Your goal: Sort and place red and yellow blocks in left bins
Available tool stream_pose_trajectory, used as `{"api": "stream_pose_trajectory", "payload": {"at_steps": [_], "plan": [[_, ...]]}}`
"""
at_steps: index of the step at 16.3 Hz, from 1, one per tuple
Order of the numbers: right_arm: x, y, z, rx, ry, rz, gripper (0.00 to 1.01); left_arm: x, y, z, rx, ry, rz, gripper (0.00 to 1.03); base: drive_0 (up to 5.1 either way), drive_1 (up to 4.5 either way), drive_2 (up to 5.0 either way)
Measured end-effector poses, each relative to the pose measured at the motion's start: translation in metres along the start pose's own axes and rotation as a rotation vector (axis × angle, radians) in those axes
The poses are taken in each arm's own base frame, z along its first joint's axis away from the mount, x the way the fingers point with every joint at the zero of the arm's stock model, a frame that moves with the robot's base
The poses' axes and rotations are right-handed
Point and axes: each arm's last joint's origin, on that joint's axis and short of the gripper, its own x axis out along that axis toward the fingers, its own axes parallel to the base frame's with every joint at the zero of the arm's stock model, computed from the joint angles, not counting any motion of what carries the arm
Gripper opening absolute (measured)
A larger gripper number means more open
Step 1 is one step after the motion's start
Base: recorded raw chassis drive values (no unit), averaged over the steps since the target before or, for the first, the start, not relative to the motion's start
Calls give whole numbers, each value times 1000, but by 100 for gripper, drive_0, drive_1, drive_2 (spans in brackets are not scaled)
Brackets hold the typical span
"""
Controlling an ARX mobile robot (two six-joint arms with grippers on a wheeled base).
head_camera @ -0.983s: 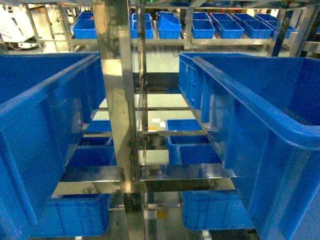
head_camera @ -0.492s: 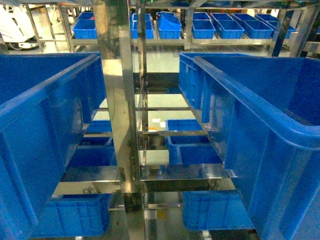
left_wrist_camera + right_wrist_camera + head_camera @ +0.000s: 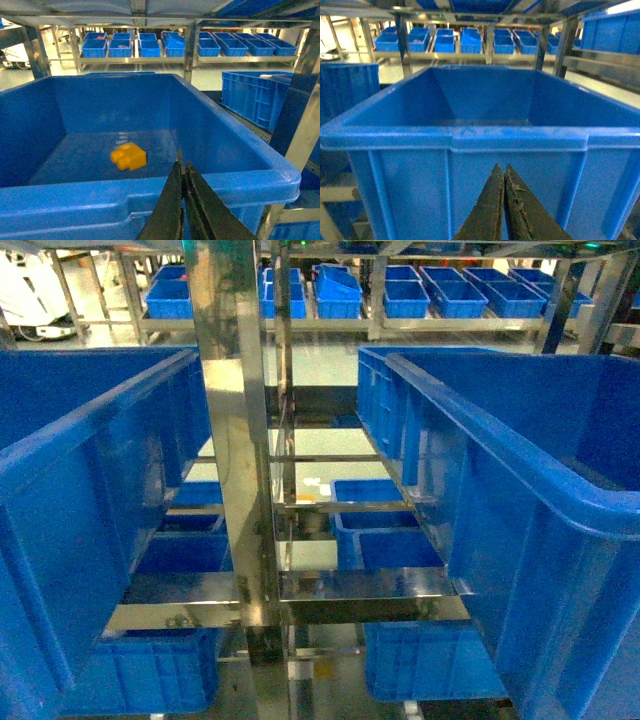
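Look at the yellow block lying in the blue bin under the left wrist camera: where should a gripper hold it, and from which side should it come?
Probably from above. The yellow block lies alone on the floor of the deep blue bin, whose high walls bar any sideways approach. Close the fingers across its two flat opposite side faces, below the studded top. The left gripper is shut near the front rim and would have to open first.

Both dark grippers closed, fingertips pressed together

The left dark two-fingered gripper points forward and up from the bottom of its wrist view, its slim tapered fingers meeting at the tips. The right dark two-fingered gripper is posed alike, worn fingers touching along their length. Neither arm shows in the head view.
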Motion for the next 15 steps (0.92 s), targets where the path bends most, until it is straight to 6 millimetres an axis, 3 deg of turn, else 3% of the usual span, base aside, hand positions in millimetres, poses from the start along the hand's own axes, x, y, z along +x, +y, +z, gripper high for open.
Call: {"api": "stream_pose_trajectory", "payload": {"at_steps": [3, 4, 5, 7, 11, 15], "plan": [[0, 0, 2, 0, -16, 2, 2, -6, 0, 0, 0, -6, -1, 2, 0, 0, 0], [0, 0, 2, 0, -16, 2, 12, -8, 0, 1, -2, -13, -1, 15, 0, 0, 0], [0, 0, 2, 0, -16, 2, 40, -8, 0, 1, -2, -13, -1, 42, 0, 0, 0], [0, 0, 2, 0, -16, 2, 64, -8, 0, 1, -2, -13, -1, 66, 0, 0, 0], [0, 0, 2, 0, -16, 2, 98, -8, 0, 1, -1, -13, -1, 99, 0, 0, 0], [0, 0, 2, 0, -16, 2, 98, -8, 0, 1, -2, -13, -1, 98, 0, 0, 0]]}}
